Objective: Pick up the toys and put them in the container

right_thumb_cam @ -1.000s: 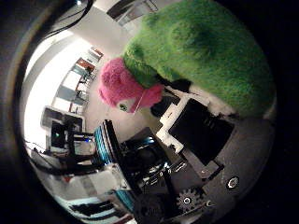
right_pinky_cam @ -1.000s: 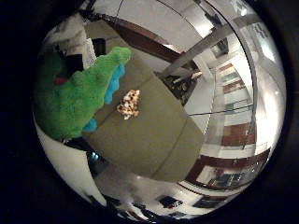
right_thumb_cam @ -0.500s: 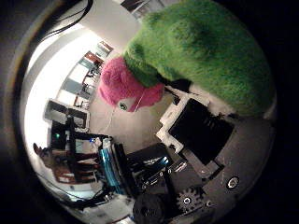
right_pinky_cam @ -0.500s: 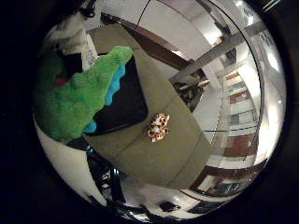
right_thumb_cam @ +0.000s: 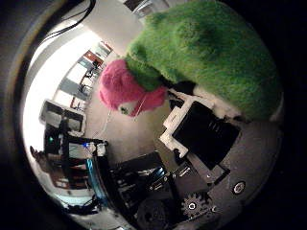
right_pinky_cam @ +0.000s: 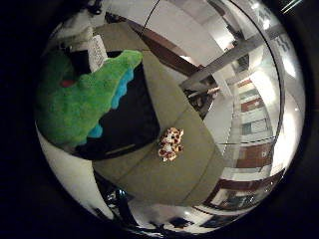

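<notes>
My hand (right_thumb_cam: 201, 143) holds the green plush toy (right_thumb_cam: 211, 52) against the palm; the fingers seem curled around it, pink part (right_thumb_cam: 122, 88) sticking out. Its long body lies across the palm. Under the hand I see the black container (right_pinky_cam: 127, 122) on the table (right_pinky_cam: 164, 179), almost below the toy. A small spotted toy (right_pinky_cam: 170, 143) lies just beside the container.

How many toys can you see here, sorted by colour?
Green plush toy, close against the hand: 1
Small spotted toy, lying on the table: 1
Total: 2 toys
</notes>
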`<state>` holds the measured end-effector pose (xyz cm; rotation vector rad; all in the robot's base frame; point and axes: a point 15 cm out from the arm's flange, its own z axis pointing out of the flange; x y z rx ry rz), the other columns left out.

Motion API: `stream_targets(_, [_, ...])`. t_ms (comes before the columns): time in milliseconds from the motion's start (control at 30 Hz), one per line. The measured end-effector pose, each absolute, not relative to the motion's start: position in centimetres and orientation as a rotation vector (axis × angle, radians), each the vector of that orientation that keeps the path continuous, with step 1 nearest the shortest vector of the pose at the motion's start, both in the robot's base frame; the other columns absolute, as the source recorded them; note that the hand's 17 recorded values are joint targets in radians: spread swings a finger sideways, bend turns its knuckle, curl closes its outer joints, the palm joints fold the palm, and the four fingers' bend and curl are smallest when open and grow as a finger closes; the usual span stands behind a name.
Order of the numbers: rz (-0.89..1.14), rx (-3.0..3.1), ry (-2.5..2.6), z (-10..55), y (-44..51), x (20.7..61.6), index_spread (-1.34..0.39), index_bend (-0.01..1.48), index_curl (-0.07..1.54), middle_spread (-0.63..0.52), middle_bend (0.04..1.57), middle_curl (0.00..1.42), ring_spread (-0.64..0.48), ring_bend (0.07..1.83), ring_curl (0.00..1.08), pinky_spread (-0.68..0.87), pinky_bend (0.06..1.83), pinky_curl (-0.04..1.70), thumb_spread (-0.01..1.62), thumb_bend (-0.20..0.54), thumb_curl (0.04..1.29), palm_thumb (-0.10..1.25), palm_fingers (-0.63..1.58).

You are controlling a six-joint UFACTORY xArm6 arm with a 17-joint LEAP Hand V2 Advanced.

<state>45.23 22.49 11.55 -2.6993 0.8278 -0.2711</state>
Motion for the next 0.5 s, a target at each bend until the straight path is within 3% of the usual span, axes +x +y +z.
stream_targets(133, [-0.260, -2.714, 0.828, 10.7, 22.1, 45.2, -0.37, 0.40, 0.85, -0.18, 0.85, 0.86, -0.23, 1.07, 0.75, -0.34, 1.03, 0.72, 1.14, -0.023, 0.44, 0.77, 0.73])
stream_targets(367, [-0.249, -2.731, 0.822, 9.8, 22.0, 45.0, -0.43, 0.24, 0.70, -0.12, 0.62, 0.73, -0.18, 1.02, 0.67, -0.05, 0.97, 0.73, 1.12, -0.028, 0.39, 0.70, 0.40])
stream_targets(500, [-0.247, -2.737, 0.816, 9.6, 22.1, 45.2, -0.44, 0.24, 0.62, -0.12, 0.48, 0.63, -0.20, 0.92, 0.61, 0.13, 0.92, 0.71, 1.09, -0.034, 0.37, 0.64, 0.25])
